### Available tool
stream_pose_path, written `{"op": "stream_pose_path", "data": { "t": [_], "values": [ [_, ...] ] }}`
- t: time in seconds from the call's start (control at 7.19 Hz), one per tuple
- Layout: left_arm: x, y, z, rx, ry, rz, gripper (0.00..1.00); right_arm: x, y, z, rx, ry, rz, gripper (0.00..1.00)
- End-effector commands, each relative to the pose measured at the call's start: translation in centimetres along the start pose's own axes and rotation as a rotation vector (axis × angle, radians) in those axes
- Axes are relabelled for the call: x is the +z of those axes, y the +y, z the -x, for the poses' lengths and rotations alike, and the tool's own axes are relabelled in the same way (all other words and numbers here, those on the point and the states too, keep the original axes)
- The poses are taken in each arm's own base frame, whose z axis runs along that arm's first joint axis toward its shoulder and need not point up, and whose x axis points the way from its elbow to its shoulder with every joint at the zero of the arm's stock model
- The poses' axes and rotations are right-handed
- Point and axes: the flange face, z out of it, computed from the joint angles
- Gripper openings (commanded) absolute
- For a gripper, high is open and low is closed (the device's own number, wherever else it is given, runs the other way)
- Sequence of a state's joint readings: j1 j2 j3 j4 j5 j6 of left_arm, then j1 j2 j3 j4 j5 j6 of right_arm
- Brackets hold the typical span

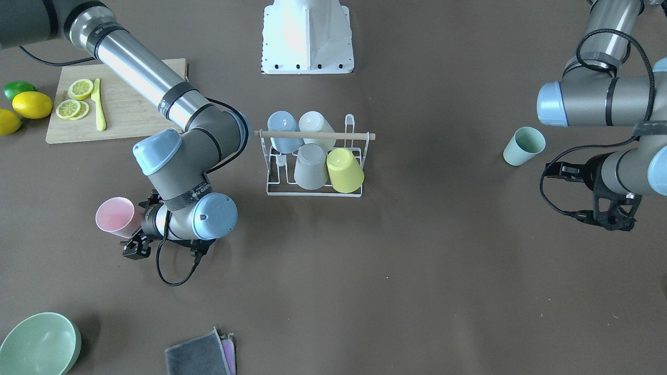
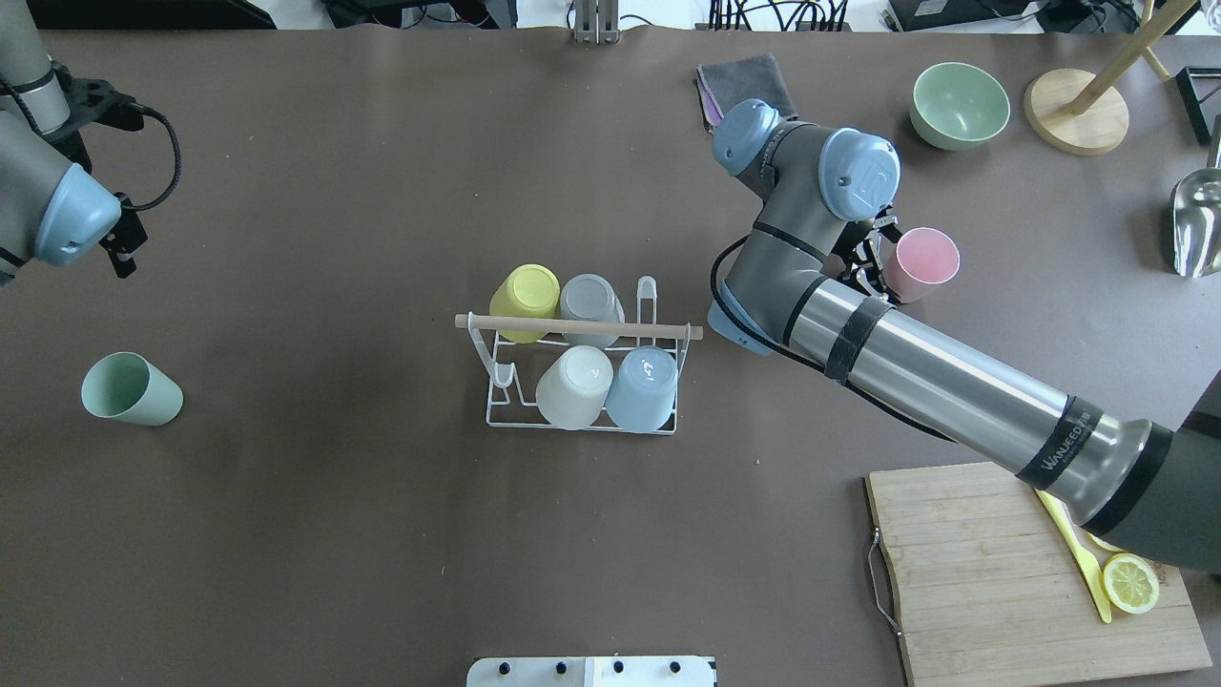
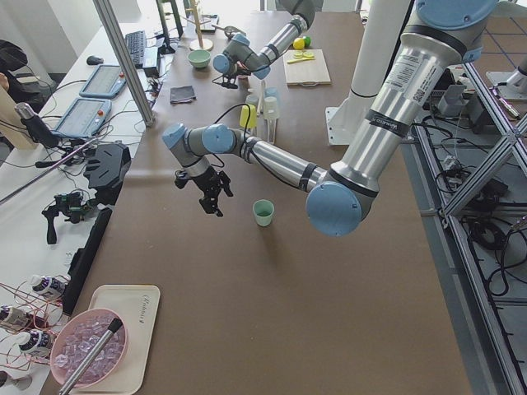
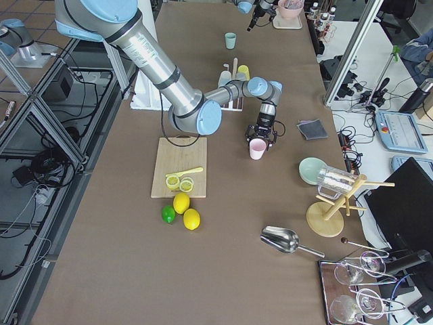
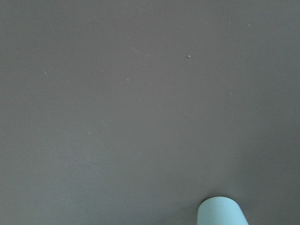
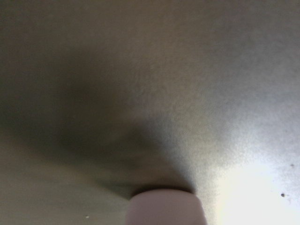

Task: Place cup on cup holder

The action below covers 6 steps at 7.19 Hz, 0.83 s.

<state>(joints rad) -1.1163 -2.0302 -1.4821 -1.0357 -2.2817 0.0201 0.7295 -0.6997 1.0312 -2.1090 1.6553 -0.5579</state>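
four cups [image 2: 525, 291], cup holder [image 2: 577, 326] – lettered arm strap [image 2: 1066, 442]

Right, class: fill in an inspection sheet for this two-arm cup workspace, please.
Surface: brown matte tabletop.
Job's things: white wire cup holder with wooden dowel bar holds four upturned cups; pink plastic cup and mint-green plastic cup are off it.
Clutter: wooden cutting board with lemon slices, pale green bowl, folded grey cloth.
End effectors: right end effector at the pink cup, grip unclear; left end effector hangs apart from the mint-green cup, state unclear.
Cables: black cable loop at the right wrist.
Surroundings: tablet computers beside the table.
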Motion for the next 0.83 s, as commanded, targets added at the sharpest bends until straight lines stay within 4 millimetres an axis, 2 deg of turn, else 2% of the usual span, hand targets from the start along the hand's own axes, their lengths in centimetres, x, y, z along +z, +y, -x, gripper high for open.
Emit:
{"op": "stream_pose_path", "data": {
  "t": [0.0, 0.14, 0.28, 0.56, 0.7],
  "values": [
    [1.5, -0.2, -0.8, 0.005, 0.011, 0.034, 0.98, 1.1, 0.2, 0.0, -0.011, 0.000, 0.011, 1.00],
    [3.6, -0.6, -0.6, 0.007, 0.013, 0.072, 0.98, 1.7, 0.4, 0.0, -0.010, 0.000, 0.015, 1.00],
    [5.1, -1.0, -2.1, 0.026, 0.006, 0.098, 0.98, 1.6, 0.5, 0.0, -0.010, 0.001, 0.013, 1.00],
    [5.7, -1.2, -2.2, 0.014, 0.037, 0.112, 0.98, 2.7, 1.1, 0.3, -0.010, 0.002, 0.011, 1.00],
    [6.9, -1.5, -2.2, -0.001, 0.065, 0.136, 0.98, 2.9, 1.3, 0.3, -0.012, 0.005, 0.006, 1.00]
  ]
}}
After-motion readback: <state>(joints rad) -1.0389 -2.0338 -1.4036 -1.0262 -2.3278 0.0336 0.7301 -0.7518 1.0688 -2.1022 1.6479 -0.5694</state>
